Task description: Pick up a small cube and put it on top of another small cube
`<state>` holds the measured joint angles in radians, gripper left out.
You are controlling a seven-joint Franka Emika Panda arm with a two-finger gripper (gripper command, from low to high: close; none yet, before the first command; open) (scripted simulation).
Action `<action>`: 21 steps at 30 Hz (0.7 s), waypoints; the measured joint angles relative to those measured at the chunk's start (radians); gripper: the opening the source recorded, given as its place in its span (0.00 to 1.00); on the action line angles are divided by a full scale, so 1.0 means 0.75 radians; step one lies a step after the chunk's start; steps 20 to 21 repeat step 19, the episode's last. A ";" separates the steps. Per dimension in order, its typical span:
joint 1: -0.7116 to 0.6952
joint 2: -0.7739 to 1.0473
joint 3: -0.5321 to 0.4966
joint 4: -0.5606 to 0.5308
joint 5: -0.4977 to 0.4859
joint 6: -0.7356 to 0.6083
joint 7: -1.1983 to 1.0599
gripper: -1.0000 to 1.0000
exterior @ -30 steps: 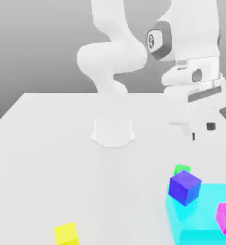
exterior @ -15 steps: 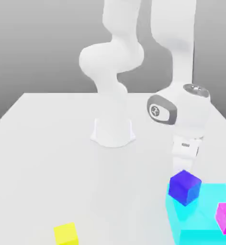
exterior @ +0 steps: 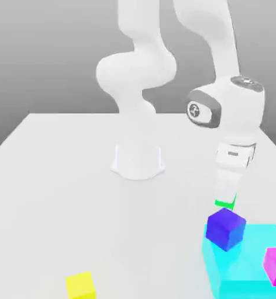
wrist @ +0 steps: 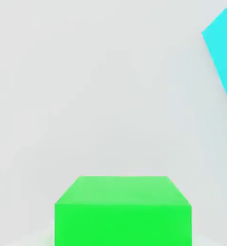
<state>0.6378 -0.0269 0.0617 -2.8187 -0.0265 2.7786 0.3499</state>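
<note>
The gripper [exterior: 225, 201] is clamped on the matte green cube [exterior: 224, 204], apparently just above the smooth white table [exterior: 58, 175]. Nearer, a glossy blue cube [exterior: 226, 228] overlaps a flat cyan block [exterior: 245, 268]. A yellow cube [exterior: 80, 285] sits near left.

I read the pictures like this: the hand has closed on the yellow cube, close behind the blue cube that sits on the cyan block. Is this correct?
Not quite: the cube in the hand is green, not yellow. The exterior view shows the green cube at the fingertips, behind the blue cube on the cyan block; the yellow cube lies untouched on the table. The rest is right.
</note>
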 joint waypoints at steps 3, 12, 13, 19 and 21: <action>-0.093 -0.042 -0.041 0.126 -0.007 -0.172 0.007 0.00; -0.226 -0.067 -0.156 0.367 0.029 -0.419 -0.026 0.00; -0.226 -0.026 -0.157 0.357 0.033 -0.367 -0.029 0.00; -0.227 0.015 -0.161 0.346 0.037 -0.315 -0.032 1.00; -0.227 0.015 -0.161 0.346 0.037 -0.315 -0.032 1.00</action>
